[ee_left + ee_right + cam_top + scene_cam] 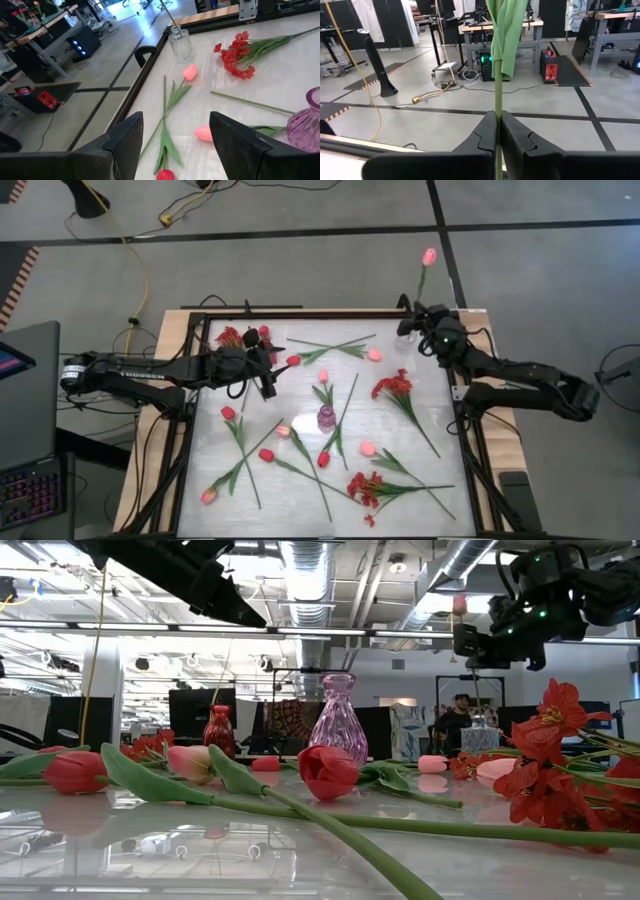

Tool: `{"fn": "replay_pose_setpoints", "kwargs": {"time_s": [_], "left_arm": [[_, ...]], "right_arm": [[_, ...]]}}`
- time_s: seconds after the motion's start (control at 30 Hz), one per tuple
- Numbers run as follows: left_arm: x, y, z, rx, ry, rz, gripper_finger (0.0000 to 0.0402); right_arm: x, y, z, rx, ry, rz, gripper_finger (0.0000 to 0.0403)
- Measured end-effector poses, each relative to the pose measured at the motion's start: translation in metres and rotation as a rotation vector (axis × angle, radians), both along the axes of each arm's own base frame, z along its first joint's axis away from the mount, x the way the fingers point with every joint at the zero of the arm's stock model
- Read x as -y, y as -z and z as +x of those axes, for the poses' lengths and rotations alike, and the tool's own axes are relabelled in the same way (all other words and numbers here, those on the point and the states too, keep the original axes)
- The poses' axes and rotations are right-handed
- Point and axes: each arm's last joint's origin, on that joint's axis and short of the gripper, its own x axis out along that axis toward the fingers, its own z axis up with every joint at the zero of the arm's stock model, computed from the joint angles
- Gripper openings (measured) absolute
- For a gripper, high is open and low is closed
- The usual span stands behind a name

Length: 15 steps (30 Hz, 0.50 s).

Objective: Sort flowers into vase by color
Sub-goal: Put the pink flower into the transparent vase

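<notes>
A pink tulip point(429, 257) is clamped by its stem in the right gripper point(418, 320) at the table's far right corner, its long axis pointing beyond the far edge. The clear vase point(404, 326) stands just beside that gripper. The left gripper point(268, 385), fingers apart and empty, hangs near the far left corner.

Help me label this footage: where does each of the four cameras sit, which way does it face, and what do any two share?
High view: above, looking straight down on the table; both arms show.
Low view: at tabletop height, facing the room; purple vase centre, arms overhead.
Left wrist view: on the left arm, past the open left gripper toward the clear vase.
Right wrist view: on the right arm; right gripper clamps a green stem.
Shared: the purple vase appears in high, low and left wrist views.
</notes>
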Motion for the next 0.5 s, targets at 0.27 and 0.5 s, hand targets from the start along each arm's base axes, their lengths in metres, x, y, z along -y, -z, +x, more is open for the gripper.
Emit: {"fn": "replay_pose_setpoints", "kwargs": {"time_s": [0.27, 0.5], "left_arm": [[0.0000, 0.0000, 0.0000, 0.001, 0.001, -0.001, 0.0218], [0.0001, 0.0000, 0.0000, 0.001, 0.001, -0.003, 0.0218]], "right_arm": [[-0.0035, 0.0008, 0.0029, -0.017, -0.021, 0.002, 0.0085], [-0.0042, 0.0047, 0.0033, -0.092, -0.026, 0.060, 0.0137]]}}
